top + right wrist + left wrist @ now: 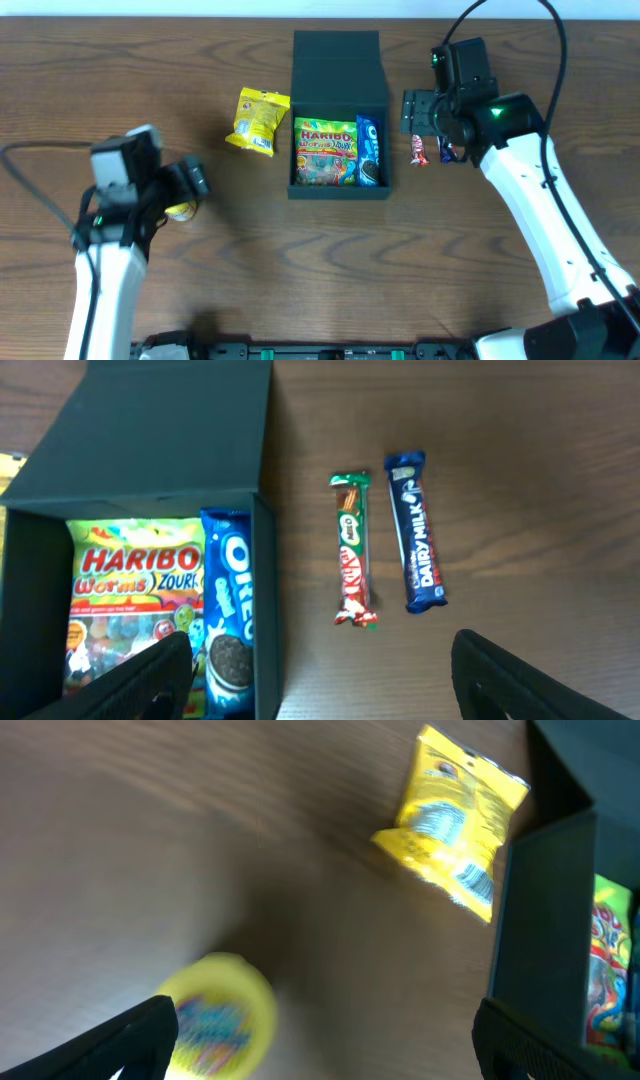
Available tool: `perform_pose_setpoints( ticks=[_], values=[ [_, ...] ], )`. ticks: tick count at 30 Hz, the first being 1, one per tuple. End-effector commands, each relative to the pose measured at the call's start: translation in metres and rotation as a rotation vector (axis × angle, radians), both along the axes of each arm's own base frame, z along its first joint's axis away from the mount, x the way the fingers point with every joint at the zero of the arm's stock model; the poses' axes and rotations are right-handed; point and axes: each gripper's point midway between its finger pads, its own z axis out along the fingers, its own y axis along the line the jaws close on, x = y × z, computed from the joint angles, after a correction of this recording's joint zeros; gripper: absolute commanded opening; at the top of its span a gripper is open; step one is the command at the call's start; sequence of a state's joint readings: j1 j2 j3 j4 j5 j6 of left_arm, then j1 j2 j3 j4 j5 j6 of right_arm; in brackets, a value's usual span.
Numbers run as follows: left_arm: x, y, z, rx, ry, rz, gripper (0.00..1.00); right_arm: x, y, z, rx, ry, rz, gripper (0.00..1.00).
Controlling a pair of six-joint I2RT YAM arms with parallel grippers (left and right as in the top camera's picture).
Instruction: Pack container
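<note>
The dark teal container point(338, 65) stands open at the table's middle back, its lid flap laid back. Inside lie a Haribo bag point(324, 150) and an Oreo pack point(368, 150). My left gripper point(190, 185) is open and empty, well above a small round yellow snack point(220, 1015) beside its left finger. A yellow packet point(455, 825) lies left of the container wall point(540, 920). My right gripper point(320, 680) is open and empty, high over the table to the container's right. A KitKat bar point(352, 550) and a Dairy Milk bar point(415, 530) lie side by side on the table ahead of it.
The table is dark brown wood point(300, 270). The left arm's cable point(40, 200) loops over the table at the left. The right arm point(540, 200) stretches along the right side. The yellow packet also shows in the overhead view point(258, 122).
</note>
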State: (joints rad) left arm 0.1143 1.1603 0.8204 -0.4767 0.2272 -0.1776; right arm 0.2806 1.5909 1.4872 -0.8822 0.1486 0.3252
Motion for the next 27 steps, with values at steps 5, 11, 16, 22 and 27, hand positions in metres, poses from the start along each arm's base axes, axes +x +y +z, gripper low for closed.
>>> perform_pose_setpoints(
  ticks=[5, 11, 16, 22, 27],
  values=[
    [0.068, -0.039, -0.014, 0.110, 0.055, -0.207, 0.95, 0.010, -0.017, 0.002, -0.003, -0.023, -0.029, 0.85],
    [0.125, -0.068, -0.036, 0.079, 0.092, -0.315, 0.96, 0.014, -0.036, 0.002, -0.004, -0.025, -0.076, 0.86],
    [0.152, -0.091, -0.046, 0.098, 0.112, -0.384, 0.95, 0.015, -0.048, 0.002, -0.003, -0.025, -0.104, 0.87],
    [0.163, -0.107, -0.084, 0.141, 0.190, -0.421, 0.96, 0.016, -0.057, 0.002, -0.004, -0.024, -0.127, 0.88],
    [0.159, -0.108, -0.106, 0.138, 0.244, -0.426, 0.96, 0.016, -0.060, 0.002, -0.004, -0.025, -0.133, 0.89]
  ],
)
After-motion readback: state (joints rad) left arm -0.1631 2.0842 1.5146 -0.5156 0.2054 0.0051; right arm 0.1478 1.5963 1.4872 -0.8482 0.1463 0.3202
